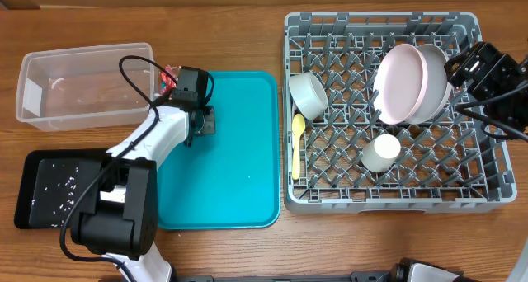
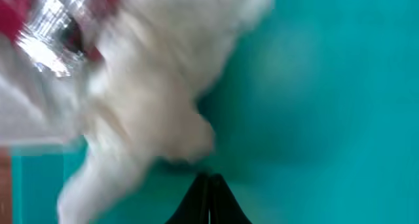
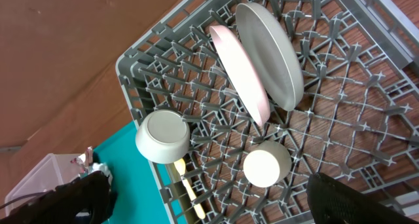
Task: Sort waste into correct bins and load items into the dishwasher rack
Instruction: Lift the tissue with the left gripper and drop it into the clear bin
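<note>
My left gripper [image 1: 201, 122] is low on the teal tray [image 1: 239, 158], by its left edge. In the left wrist view its tips [image 2: 209, 185] are shut together, with the blurred white napkin [image 2: 157, 99] just beyond them and the red-and-silver wrapper [image 2: 46, 27] at the top left. The wrapper [image 1: 171, 74] lies beside the clear tub [image 1: 82, 109]. The grey rack [image 1: 478, 195] holds the pink plate [image 1: 400, 84], grey plate [image 1: 436, 76], bowl [image 1: 308, 94], cup [image 1: 382, 152] and spoon [image 1: 298, 146]. My right gripper [image 1: 469, 72] is open and empty over the rack's right side. The fork is out of view.
The black tray [image 1: 21, 191] at the front left holds scattered rice grains [image 1: 58, 187]. In the right wrist view the plates [image 3: 242, 73] stand on edge between pegs, above the bowl [image 3: 162, 135] and cup [image 3: 266, 164]. My left arm's body crosses the tray's left side.
</note>
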Action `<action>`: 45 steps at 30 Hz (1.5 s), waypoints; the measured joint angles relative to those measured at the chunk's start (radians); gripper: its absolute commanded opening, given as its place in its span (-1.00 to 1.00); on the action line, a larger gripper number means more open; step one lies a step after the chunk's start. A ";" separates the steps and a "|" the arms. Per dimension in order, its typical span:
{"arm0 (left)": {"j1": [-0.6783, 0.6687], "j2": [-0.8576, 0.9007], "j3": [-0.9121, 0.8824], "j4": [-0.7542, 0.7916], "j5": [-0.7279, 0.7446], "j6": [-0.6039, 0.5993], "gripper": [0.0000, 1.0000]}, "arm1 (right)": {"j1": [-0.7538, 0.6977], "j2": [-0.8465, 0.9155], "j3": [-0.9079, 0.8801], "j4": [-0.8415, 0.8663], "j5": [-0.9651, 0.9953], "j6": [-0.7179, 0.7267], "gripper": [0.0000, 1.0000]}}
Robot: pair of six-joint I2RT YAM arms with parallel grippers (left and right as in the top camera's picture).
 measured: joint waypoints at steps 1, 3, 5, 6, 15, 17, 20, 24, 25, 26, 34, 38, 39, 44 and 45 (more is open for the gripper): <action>-0.003 -0.006 0.010 -0.030 0.005 0.000 -0.92 | 0.000 0.000 0.000 0.000 0.000 0.000 1.00; -0.020 -0.037 0.039 -0.104 0.013 -0.001 -0.92 | 0.000 0.000 0.000 -0.002 0.000 0.000 1.00; -0.042 -0.092 0.073 -0.166 0.019 -0.001 -0.92 | 0.000 0.000 0.000 -0.003 0.000 0.000 1.00; -0.051 -0.122 0.087 -0.179 0.019 -0.001 -0.92 | 0.000 0.000 0.000 -0.003 0.000 0.000 1.00; -0.065 -0.278 0.151 -0.125 -0.047 0.009 -0.12 | 0.000 0.000 0.000 -0.011 0.000 0.000 1.00; -0.061 -0.222 0.151 -0.095 -0.056 0.010 0.24 | 0.000 0.000 0.000 -0.012 0.000 0.000 1.00; -0.060 -0.103 0.150 -0.043 -0.078 0.012 0.39 | 0.000 0.000 0.000 -0.013 0.000 0.000 1.00; -0.059 0.014 0.138 0.019 -0.103 0.013 0.49 | 0.000 0.000 0.000 -0.019 0.000 0.000 1.00; -0.058 0.033 0.138 0.032 -0.113 0.012 0.49 | 0.000 0.000 0.000 -0.019 0.000 0.000 1.00; -0.056 0.049 0.137 0.046 -0.124 0.012 0.50 | 0.000 0.000 0.000 -0.019 0.000 0.000 1.00; -0.019 0.101 0.137 0.086 -0.173 0.012 0.25 | 0.000 0.000 0.000 -0.019 0.000 0.000 1.00; -0.005 0.141 0.137 0.093 -0.167 0.013 -0.48 | 0.000 0.000 0.000 -0.018 0.000 0.000 1.00; -0.004 0.148 0.137 0.092 -0.159 0.013 -0.68 | 0.000 0.000 0.000 -0.018 0.000 0.000 1.00; -0.005 0.155 0.139 0.066 -0.103 0.022 -0.92 | 0.000 0.000 0.000 -0.019 0.000 0.000 1.00; -0.005 0.154 0.143 0.046 -0.088 0.022 -0.92 | 0.000 0.000 0.000 -0.019 0.000 0.000 1.00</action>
